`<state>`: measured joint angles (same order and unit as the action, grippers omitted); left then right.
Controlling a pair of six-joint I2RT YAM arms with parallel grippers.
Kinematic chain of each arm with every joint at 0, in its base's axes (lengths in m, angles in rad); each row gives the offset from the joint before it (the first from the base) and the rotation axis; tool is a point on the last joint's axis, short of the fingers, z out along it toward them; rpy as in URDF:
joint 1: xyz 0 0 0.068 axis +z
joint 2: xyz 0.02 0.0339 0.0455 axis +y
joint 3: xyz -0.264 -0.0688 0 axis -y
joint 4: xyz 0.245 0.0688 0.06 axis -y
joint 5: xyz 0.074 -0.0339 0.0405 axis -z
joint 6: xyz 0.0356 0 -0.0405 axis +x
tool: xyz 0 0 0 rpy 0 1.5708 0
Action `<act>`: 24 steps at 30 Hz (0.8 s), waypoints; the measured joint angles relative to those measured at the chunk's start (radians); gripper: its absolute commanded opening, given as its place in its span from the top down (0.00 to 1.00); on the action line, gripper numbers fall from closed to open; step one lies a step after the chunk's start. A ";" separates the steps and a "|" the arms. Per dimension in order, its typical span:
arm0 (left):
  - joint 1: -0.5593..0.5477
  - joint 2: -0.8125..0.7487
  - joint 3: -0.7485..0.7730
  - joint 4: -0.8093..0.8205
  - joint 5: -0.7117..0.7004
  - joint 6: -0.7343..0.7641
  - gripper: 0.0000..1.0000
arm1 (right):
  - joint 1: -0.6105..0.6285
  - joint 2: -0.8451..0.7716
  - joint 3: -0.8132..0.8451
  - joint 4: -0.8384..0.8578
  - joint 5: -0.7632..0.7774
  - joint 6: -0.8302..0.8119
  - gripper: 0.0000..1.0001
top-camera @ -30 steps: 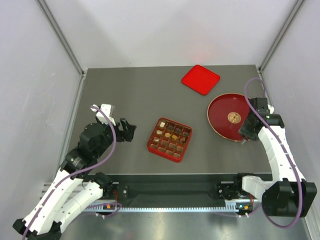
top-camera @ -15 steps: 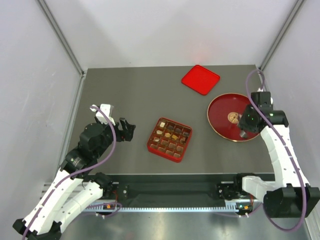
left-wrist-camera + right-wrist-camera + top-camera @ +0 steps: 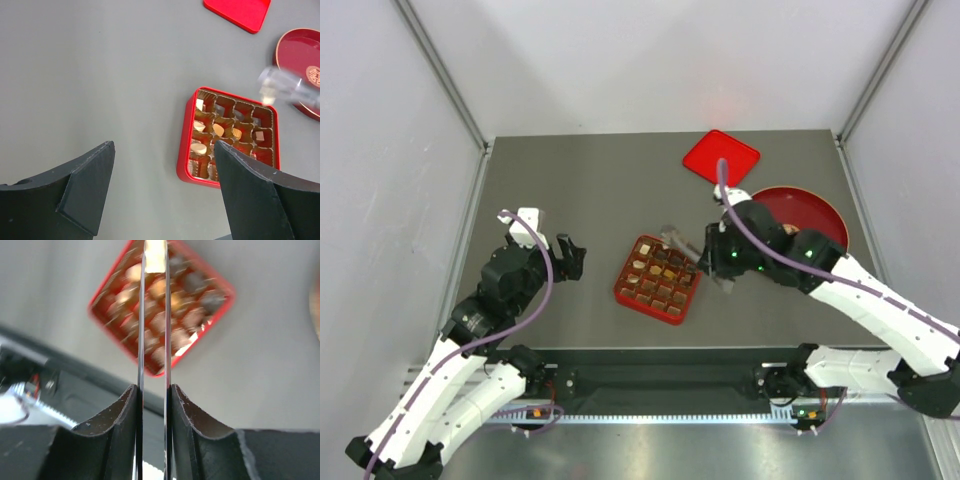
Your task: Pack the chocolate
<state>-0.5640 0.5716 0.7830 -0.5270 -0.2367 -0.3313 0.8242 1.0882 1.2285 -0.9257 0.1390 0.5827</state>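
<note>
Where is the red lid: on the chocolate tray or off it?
Off. The flat red lid lies on the table by the far edge, apart from the gridded tray, whose cells show uncovered.

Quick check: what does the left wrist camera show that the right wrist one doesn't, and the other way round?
Only left wrist: the flat red lid, the round red plate, and the left gripper, open over bare table.
Only right wrist: the dark rail at the table's near edge.
Both: the red tray, partly filled with chocolates, and the right gripper with the pale piece pinched in it, blurred in the left wrist view.
</note>
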 measured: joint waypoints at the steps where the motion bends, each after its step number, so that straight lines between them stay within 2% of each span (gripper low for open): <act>1: 0.000 0.001 0.000 0.000 -0.004 0.000 0.15 | 0.047 0.007 0.000 0.010 0.002 0.013 0.80; 5: 0.000 0.002 0.000 0.000 -0.021 0.000 0.15 | 0.185 0.041 0.000 0.033 0.019 0.052 0.79; 11: 0.000 0.002 0.000 -0.001 -0.035 -0.003 0.15 | 0.290 0.097 0.000 0.032 0.043 0.091 0.78; 24: 0.000 0.002 0.000 -0.001 -0.039 -0.006 0.15 | 0.315 0.140 -0.024 0.020 0.098 0.121 0.73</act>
<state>-0.5640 0.5739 0.7830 -0.5278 -0.2752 -0.3374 1.1389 1.2285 1.2041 -0.9054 0.2371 0.7036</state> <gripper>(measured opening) 0.852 0.294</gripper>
